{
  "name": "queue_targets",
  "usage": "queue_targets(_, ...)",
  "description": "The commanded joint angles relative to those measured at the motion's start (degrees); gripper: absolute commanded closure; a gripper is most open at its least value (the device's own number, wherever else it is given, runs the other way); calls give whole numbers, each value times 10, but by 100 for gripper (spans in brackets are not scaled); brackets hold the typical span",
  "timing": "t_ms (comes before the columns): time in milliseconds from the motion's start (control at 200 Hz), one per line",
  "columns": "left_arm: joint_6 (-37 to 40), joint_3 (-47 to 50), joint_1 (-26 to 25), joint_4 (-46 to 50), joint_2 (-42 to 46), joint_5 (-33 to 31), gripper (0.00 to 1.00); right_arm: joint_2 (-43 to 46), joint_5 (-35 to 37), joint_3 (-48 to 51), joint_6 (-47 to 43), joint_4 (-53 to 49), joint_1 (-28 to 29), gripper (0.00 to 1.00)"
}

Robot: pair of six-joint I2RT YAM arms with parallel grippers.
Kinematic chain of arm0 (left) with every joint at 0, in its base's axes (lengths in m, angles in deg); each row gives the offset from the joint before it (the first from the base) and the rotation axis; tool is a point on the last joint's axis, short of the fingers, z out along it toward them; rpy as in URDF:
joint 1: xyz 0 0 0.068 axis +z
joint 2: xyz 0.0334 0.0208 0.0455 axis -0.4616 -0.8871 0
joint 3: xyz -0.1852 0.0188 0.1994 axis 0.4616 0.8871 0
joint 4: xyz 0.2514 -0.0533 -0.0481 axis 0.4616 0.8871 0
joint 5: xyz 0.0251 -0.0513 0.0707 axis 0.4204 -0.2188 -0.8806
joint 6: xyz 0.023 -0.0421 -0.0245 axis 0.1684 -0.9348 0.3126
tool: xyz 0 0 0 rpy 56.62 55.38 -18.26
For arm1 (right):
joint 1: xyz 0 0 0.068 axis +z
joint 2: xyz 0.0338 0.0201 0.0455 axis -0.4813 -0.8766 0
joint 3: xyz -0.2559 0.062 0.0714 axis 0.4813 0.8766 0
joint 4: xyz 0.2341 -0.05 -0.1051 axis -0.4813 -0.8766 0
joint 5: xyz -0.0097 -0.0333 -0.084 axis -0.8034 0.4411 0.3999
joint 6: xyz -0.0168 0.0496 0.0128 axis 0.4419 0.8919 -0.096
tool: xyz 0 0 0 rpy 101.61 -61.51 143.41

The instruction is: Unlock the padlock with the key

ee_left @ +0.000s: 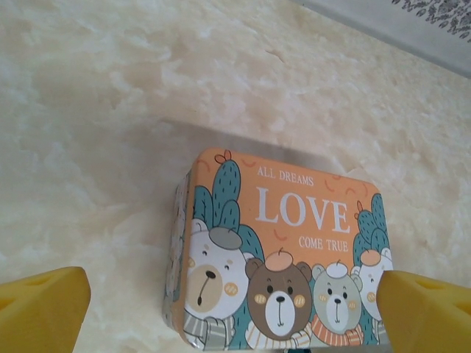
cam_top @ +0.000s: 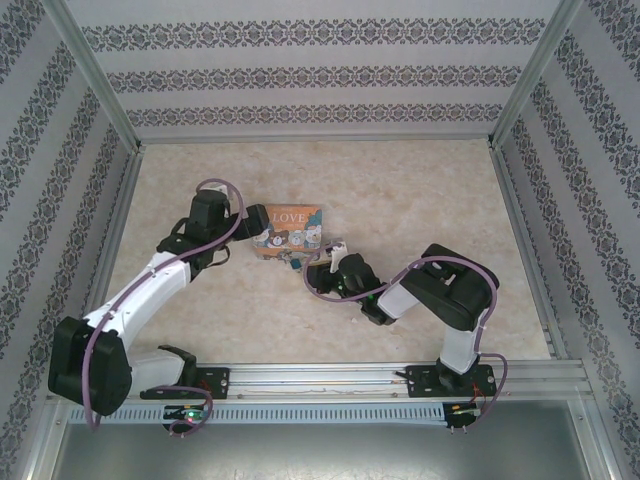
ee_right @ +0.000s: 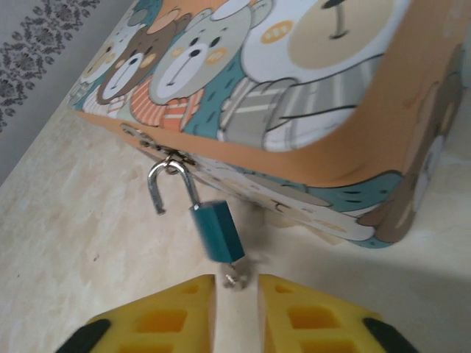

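The teal-blue padlock (ee_right: 218, 229) hangs from the hasp on the front of the cartoon "LOVE" box (ee_right: 294, 88). Its silver shackle (ee_right: 168, 180) is sprung, with one leg free of the body. The small silver key (ee_right: 237, 276) sticks out of the padlock's underside and looks blurred. It sits in the gap between the yellow tips of my right gripper (ee_right: 237, 294), which is open with a sliver of space on either side of the key. My left gripper (ee_left: 235, 315) is open wide at the box's (ee_left: 294, 243) left end, one yellow fingertip (ee_left: 44, 309) on each side.
The box (cam_top: 290, 228) lies mid-table, with my left gripper (cam_top: 243, 222) at its left end and my right gripper (cam_top: 325, 262) at its front. Patterned walls and metal frame posts (cam_top: 95, 75) enclose the marbled tabletop (cam_top: 420, 190). A rail (cam_top: 330, 378) runs along the near edge.
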Motion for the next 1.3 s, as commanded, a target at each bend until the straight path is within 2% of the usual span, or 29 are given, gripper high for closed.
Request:
queue_targets(0,12,-23,25,32,-15,52,0,32,7,13,-9,-10,-8,72)
queue_targets(220,11,-35,62,23,-54,141,0,89,-19,18,1,-41,-24,54)
queue_targets(410,12,-43,89,8,-111,179,3,84,-78,2,43,-27,-36,24)
queue_targets(500,10,-53,96,-1,-146,209,9,70,-104,-13,55,-22,-37,17)
queue_targets(849,-21,-46,95,-39,-232,287,26,49,-125,-61,31,-55,-51,13)
queue_targets(1029,-51,5,92,-67,-222,298,35,34,-147,-98,-7,-90,-76,12)
queue_targets(1294,-80,75,73,-86,-182,292,36,-5,-198,-165,-40,-125,-116,11)
